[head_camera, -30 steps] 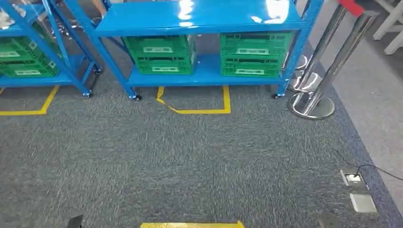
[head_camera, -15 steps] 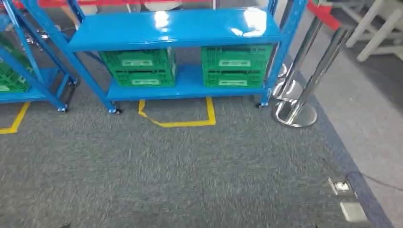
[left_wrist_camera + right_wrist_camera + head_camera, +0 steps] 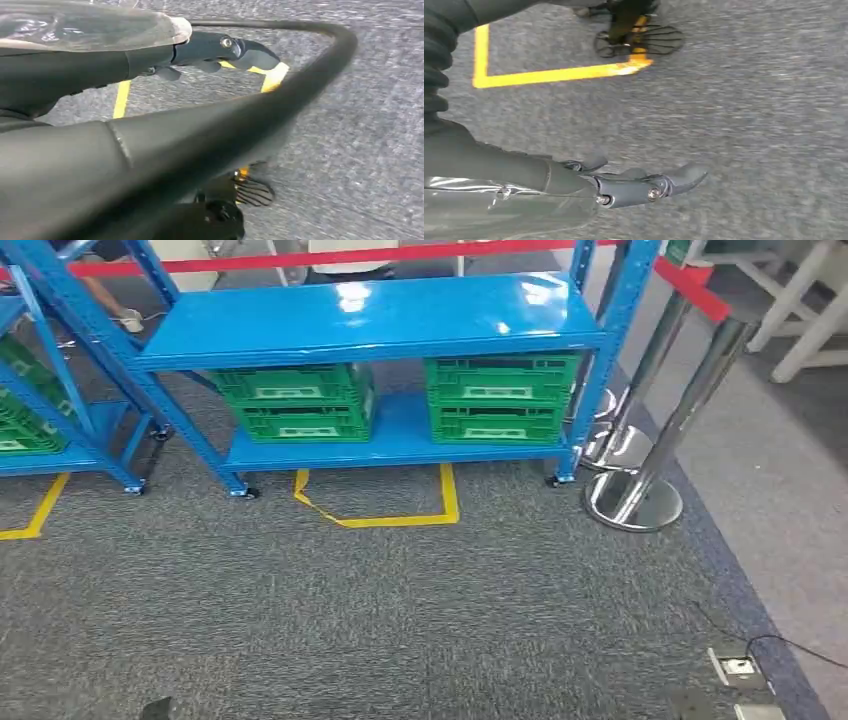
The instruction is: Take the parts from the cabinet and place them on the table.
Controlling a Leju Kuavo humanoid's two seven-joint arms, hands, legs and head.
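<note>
While the robot stood back on the grey carpet [image 3: 400, 620], both arms hung at its sides, presumably because nothing was yet within reach. Left hand [image 3: 210, 52] and right hand [image 3: 639, 187] each held nothing, fingers loosely extended above the floor. Parts were presumably in the green crates [image 3: 300, 400] on the blue cabinet's [image 3: 370, 315] lower shelf, well apart from either hand; contents could not be made out. Yellow floor tape [image 3: 390, 520] marked a bay before the cabinet, likely the standing spot.
</note>
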